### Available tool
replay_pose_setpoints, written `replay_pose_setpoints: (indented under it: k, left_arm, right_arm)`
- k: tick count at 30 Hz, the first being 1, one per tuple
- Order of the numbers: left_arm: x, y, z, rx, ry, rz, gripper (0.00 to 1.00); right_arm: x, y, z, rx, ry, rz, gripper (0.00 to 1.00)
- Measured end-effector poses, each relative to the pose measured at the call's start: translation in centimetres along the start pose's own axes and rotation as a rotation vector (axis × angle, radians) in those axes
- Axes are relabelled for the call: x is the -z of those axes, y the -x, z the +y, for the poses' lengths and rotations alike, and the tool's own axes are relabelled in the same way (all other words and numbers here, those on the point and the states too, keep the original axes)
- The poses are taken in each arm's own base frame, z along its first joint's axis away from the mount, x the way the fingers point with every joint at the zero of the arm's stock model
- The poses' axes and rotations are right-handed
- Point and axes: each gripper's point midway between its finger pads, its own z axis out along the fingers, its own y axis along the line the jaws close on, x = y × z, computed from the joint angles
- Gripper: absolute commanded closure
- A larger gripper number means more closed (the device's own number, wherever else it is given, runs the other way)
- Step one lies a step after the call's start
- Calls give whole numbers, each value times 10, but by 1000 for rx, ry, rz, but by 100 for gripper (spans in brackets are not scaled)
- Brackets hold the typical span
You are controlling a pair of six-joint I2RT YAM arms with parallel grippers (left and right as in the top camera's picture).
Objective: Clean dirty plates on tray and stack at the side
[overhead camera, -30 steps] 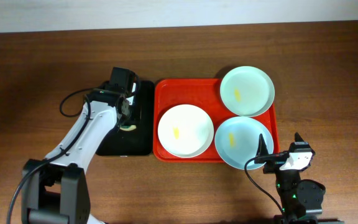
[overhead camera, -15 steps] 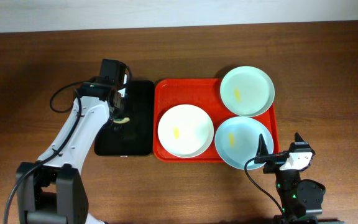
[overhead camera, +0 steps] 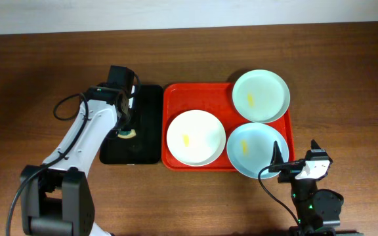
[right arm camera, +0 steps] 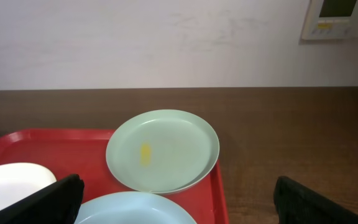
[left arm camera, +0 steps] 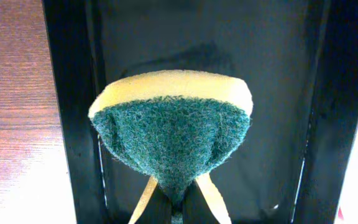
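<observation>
- your left gripper (left arm camera: 174,202) is pinched tight on the sponge (left arm camera: 171,134), over the black tray (overhead camera: 148,141), centre left.
- your right gripper (overhead camera: 296,152) sits wide open, empty, lower right.
- three plates (overhead camera: 195,136) lie smeared on the red tray (overhead camera: 173,98); none wiped or stacked.

— We get soft, even light from overhead. The table (overhead camera: 346,59) shows no hard glare, only a slightly darker patch far to the left of the left claw (left arm camera: 174,208).
— Close up, we see the sponge (left arm camera: 173,143) just ahead of that claw sharp, every fibre clear. The black tray (left arm camera: 272,74) beyond it sinks into near-featureless dark, and the wood to the claw's left is bleached.
— Beyond the right claw (right arm camera: 180,202) we find the wall (right arm camera: 135,43) bright and flat, while the claw's own fingers (right arm camera: 42,202) are blurred.
</observation>
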Motion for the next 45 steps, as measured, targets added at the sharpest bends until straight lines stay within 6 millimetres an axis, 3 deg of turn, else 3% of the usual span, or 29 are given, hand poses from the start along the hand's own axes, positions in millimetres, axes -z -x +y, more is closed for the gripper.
replay_pose_setpoints:
  k: [32, 35, 39, 42, 45]
  left_arm:
    - [0, 1, -3, 23, -19, -3, 100]
    - [0, 2, -3, 25, -19, -6, 100]
    - [0, 3, -4, 28, -20, -11, 100]
    - [0, 7, -4, 30, -23, -27, 100]
    - [0, 11, -5, 31, -25, -42, 100]
  right_arm:
    - [-1, -2, 0, 0, 0, 9, 2]
    - [-1, 11, 10, 2, 57, -42, 2]
    - [4, -3, 25, -30, 144, 53, 2]
    - [13, 12, 31, -62, 175, 111, 2]
    - [27, 49, 36, -81, 196, 152, 2]
